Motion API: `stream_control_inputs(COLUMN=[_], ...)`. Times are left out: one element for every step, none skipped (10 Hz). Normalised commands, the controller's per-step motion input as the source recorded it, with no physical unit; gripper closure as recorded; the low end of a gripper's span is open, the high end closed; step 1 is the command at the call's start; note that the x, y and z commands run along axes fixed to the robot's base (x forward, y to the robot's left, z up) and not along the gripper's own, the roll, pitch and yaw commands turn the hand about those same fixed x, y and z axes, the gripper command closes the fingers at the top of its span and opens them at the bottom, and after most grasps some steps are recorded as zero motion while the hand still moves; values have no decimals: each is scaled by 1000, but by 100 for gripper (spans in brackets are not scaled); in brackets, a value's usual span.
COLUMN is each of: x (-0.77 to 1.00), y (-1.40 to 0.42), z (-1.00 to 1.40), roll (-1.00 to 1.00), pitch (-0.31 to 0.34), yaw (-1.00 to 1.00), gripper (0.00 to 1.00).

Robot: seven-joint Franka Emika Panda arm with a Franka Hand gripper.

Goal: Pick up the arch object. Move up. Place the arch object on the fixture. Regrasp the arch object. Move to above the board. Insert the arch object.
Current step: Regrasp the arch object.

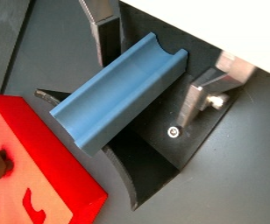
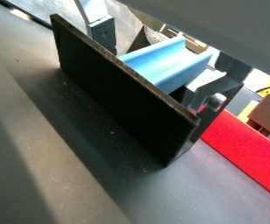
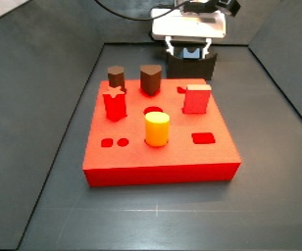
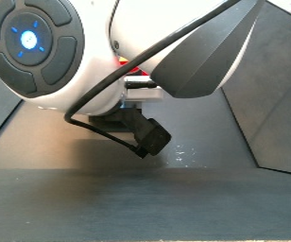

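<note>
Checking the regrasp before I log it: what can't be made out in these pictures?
- Claw grip: only parts of the silver fingers show in both wrist views; contact with the arch object unclear.
- Arch object, fixture: a side view shows them too small, behind the claw.
- Board: hidden by the arm in a side view.

I work in a lab test cell: a dark grey floor [image 3: 62, 147] walled by raised dark panels [image 3: 284, 88], with nothing homely about it. A red board [image 3: 161, 147] of shaped holes and pegs sits mid-floor. My gripper [image 3: 188, 44] hangs over the black fixture [image 3: 193, 67] at the far wall, cable [image 3: 127, 12] trailing behind my arm.
</note>
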Motion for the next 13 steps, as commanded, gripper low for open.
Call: stream_control_inputs(x=[0,-4,-24,-25,-30,-35,-31,-29,-27,-23,-66,-70,-109], y=[0,4,-2,-8,-6,3,2,3,6,2,-1000,-1000,-1000], z=[1000,1000,1000,1000,1000,916,689,517,345,172,937,951,953], roll=[-36,-26,5,32,40,42,45,44,48,47,1000,1000,1000], pitch=[19,20,33,42,50,65,81,89,92,87,55,53,38], yaw=[27,29,28,21,17,8,-5,-17,-26,-34,12,12,10], gripper=[0,0,0,0,0,0,0,0,0,0,0,0,0])
